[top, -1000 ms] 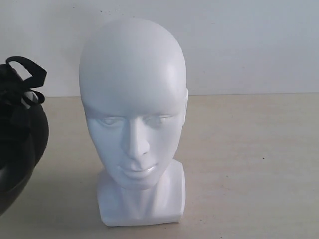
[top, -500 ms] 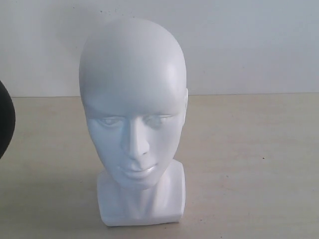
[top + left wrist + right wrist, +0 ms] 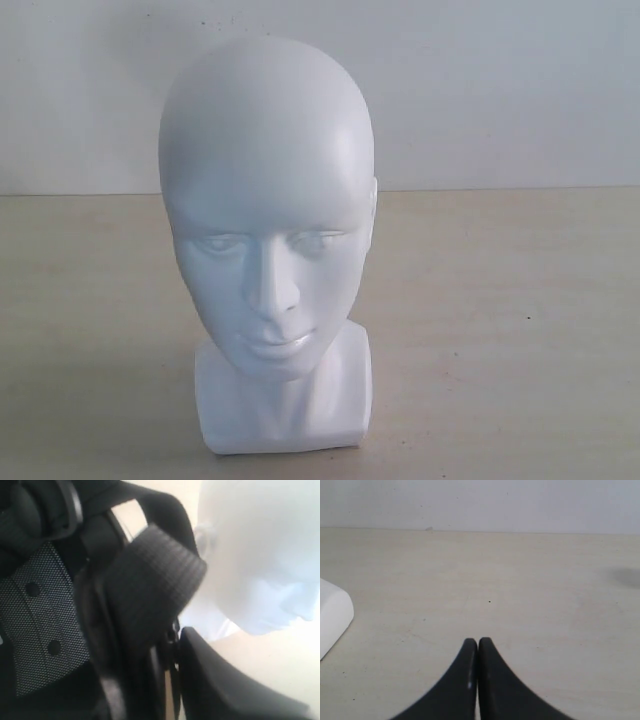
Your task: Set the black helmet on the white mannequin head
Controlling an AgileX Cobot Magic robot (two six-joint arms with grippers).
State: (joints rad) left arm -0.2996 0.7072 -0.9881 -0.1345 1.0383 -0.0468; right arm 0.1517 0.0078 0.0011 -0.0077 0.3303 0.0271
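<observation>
Reads as a robotics lab bench or staged test cell rather than a lived-in room. Plain pale wood-grain tabletop (image 3: 500,320) meeting a flat white wall (image 3: 480,90). Set out like props: a glossy white mannequin head (image 3: 265,200), upright on its blocky base, and, close against the left wrist camera, the padded mesh lining of a black helmet (image 3: 35,620). From the right wrist, a black right end effector (image 3: 478,643), tips pressed together, hanging over the same lightly speckled tabletop. Even, soft lighting throughout.
</observation>
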